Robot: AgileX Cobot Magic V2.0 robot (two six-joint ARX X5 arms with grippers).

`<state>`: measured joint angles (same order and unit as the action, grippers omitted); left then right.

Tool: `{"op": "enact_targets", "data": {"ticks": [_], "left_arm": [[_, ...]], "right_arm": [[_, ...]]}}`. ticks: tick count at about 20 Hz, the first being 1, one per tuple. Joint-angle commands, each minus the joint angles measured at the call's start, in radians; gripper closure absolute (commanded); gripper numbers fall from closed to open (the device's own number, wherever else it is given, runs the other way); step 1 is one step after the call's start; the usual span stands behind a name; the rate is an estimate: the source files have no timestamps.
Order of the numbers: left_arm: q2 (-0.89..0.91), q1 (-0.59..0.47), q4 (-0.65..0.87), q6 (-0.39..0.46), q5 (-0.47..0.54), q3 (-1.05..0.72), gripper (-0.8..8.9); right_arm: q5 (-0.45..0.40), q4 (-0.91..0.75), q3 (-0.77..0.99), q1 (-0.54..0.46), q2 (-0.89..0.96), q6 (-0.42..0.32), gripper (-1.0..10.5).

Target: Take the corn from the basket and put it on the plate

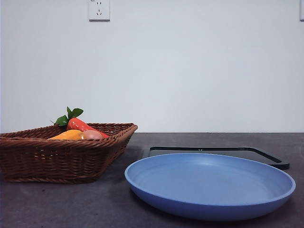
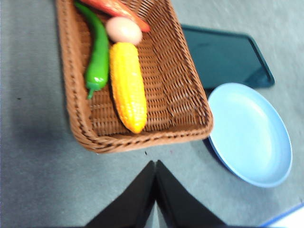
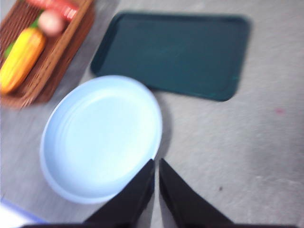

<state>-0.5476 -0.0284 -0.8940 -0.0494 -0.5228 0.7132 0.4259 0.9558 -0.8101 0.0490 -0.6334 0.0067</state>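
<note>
Front view shows the basket [image 1: 61, 154] on the dark table [image 1: 114, 199], with the blue plate [image 1: 209, 187] just beside it and nearer to the camera. Only a small part of the corn [image 1: 67, 136] rises over the basket rim, next to a pinkish egg [image 1: 92, 135] and a carrot [image 1: 81, 125] with green leaves. A black tray [image 1: 218, 152] lies behind the plate. No arm appears in this view.

Left wrist view looks down on the basket [image 2: 180, 95]. The corn [image 2: 127, 85] lies inside it along the bottom, between a green pepper [image 2: 98, 54] and the basket wall closer to the plate [image 2: 249, 133]. The egg [image 2: 124, 30] touches one end of the corn, and the carrot [image 2: 114, 7] lies beyond the egg. The left gripper [image 2: 155, 164] hovers over the bare table outside the basket, jaws closed together and holding nothing.

Right wrist view is blurred. The right gripper [image 3: 156, 164] hangs at the edge of the plate [image 3: 102, 137], its jaws almost together and empty. The tray [image 3: 175, 54] lies beyond the plate. The basket [image 3: 57, 52] with the corn [image 3: 21, 59] is in a corner, beside the plate.
</note>
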Motion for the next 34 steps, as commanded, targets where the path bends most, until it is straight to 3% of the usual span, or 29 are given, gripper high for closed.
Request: {"op": "enact_targets", "data": {"ticks": [1,3,6,8,14,29,34], "left_arm": [[-0.012,0.010,-0.006,0.042,-0.002,0.013,8.08],[-0.012,0.011,-0.004,0.040,-0.002,0.013,7.64],[-0.012,0.011,-0.003,0.037,-0.002,0.013,5.11],[-0.012,0.011,-0.003,0.037,-0.002,0.013,3.93],[-0.012,0.011,0.000,0.034,-0.002,0.013,3.93],[-0.012,0.011,0.002,0.034,-0.002,0.013,3.96],[-0.012,0.011,0.002,0.034,-0.002,0.013,3.96]], "right_arm": [[0.003,0.001,-0.019,0.030,-0.020,-0.034,9.4],[0.003,-0.001,-0.019,0.037,-0.026,-0.032,9.3],[0.000,0.001,-0.019,0.038,-0.026,-0.006,6.9],[-0.007,0.001,-0.019,0.038,-0.031,-0.002,6.3],[-0.002,-0.026,-0.019,0.043,-0.145,0.010,6.3],[-0.008,-0.283,-0.019,0.207,-0.781,0.020,6.4],[-0.008,-0.329,-0.019,0.230,-0.866,0.021,7.2]]}}
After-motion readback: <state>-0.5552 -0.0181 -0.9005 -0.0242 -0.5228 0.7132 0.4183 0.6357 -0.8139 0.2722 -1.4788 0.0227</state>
